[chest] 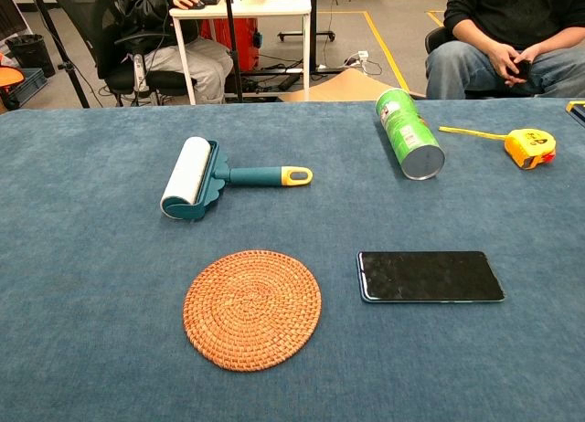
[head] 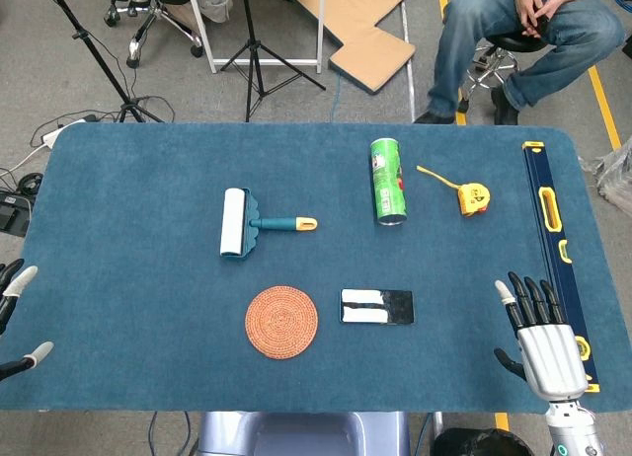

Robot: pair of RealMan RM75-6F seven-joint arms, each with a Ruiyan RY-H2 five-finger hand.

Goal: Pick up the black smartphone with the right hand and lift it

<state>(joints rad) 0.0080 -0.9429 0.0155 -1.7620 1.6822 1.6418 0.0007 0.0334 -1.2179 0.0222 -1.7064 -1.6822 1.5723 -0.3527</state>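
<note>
Smartphone lies flat — green can's label seemingly unreadable.

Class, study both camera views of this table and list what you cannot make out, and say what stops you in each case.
- Left hand: the head view's left edge cuts it off, only fingertips show; absent from the chest view.
- Right hand: outside the chest view entirely.
- Flat black smartphone: glare stripes cover its screen in the head view.
- Green cylindrical can: label print too small to read.
- Long navy spirit level: nearly all outside the chest view.
</note>
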